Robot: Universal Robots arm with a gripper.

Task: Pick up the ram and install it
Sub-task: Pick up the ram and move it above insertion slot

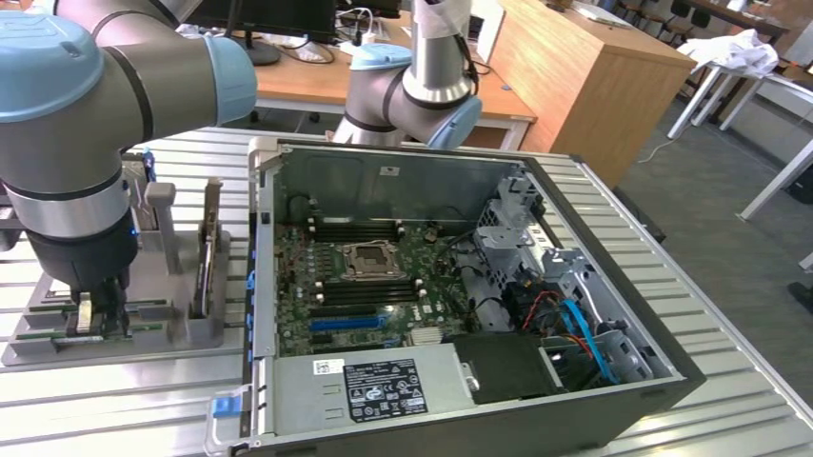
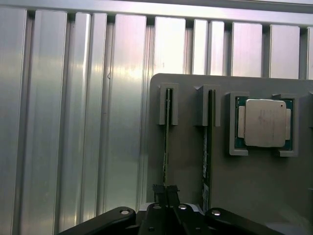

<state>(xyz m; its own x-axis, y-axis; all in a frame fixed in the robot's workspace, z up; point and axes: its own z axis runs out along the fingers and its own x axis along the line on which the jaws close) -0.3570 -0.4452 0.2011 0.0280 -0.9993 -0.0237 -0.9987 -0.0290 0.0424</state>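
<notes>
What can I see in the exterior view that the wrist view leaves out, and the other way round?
Exterior view: the open computer case with its motherboard and a labelled silver box, the robot arm, and a wooden desk behind.

Wrist view: a silver processor chip seated in the grey holder.

Both: the ribbed metal table, the holder, and the gripper down at the ram.

Wooden desk (image 1: 578, 76), grey floor (image 1: 711, 190), white table legs (image 1: 695, 98) behind.
</notes>
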